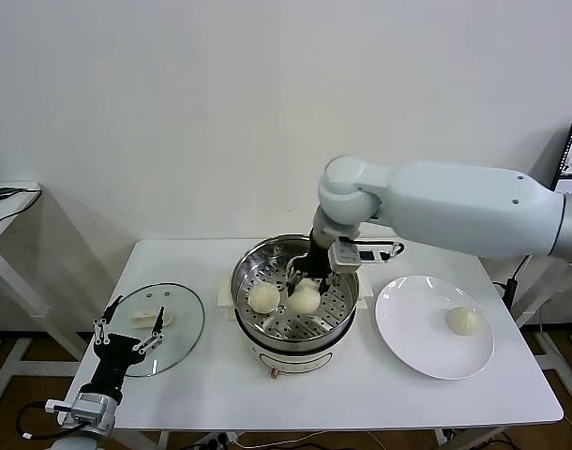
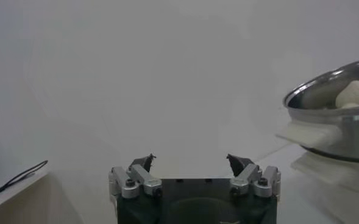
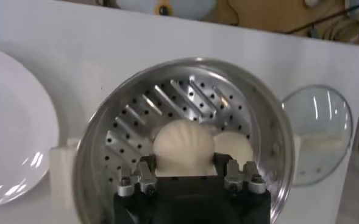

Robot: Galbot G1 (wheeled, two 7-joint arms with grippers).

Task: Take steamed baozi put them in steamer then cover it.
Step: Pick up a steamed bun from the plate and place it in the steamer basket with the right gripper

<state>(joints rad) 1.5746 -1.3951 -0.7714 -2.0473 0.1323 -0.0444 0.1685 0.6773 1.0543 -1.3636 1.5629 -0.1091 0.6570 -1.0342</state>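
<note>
At the near left corner, left gripper (image 1: 128,330) held up by the table's front edge, fingers spread wide, nothing in them. Just past it on the table (image 1: 361,394), the glass lid (image 1: 164,328) lying flat with its white handle up.

Middle of the table: steamer (image 1: 250,262), uncovered, perforated tray visible inside. Two baozi down in there, side by side. Left one (image 1: 263,298) sitting loose on the tray. Right one (image 1: 306,298) clamped between the fingers of the right gripper (image 1: 309,281), which reaches down into the pot from above. From the right wrist view, same story: bun (image 3: 181,148) pinched between the two fingers, second bun (image 3: 234,146) right beside it, touching or nearly so. Can't tell if the held one is resting on the tray or just off it.

Off to the right, white plate (image 1: 408,328) with one more baozi (image 1: 463,321) toward its right side.
</note>
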